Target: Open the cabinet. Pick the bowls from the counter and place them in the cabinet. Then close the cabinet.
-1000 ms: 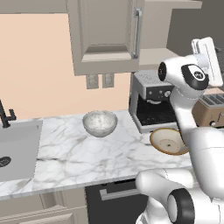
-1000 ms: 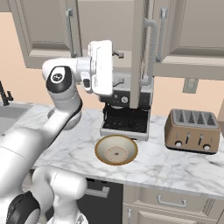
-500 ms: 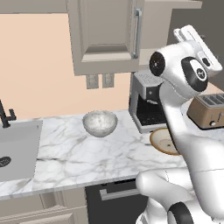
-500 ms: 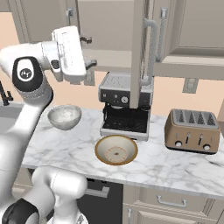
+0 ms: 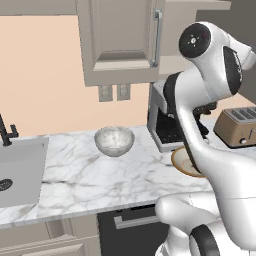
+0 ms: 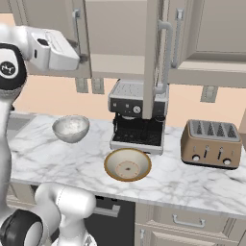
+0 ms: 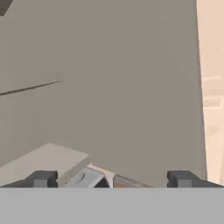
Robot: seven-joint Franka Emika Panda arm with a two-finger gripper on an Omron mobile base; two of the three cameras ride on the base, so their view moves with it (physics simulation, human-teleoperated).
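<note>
The cabinet hangs above the counter; its right door stands open edge-on and its left door is closed. My gripper is up, well away from the left door's bar handle, open, with nothing between its fingers. In the hand view the gripper faces a flat beige cabinet surface at close range. The grey-white marbled bowl sits on the counter. The tan bowl lies before the coffee machine, partly hidden by my arm in the left base view.
A coffee machine stands under the open door, and a toaster sits to its right. The steel sink and a dark tap are at the counter's left end. Drawers run below.
My arm has swung left: the hand moved from in front of the coffee machine up and back, away from the cabinet. The bowls have not moved.
</note>
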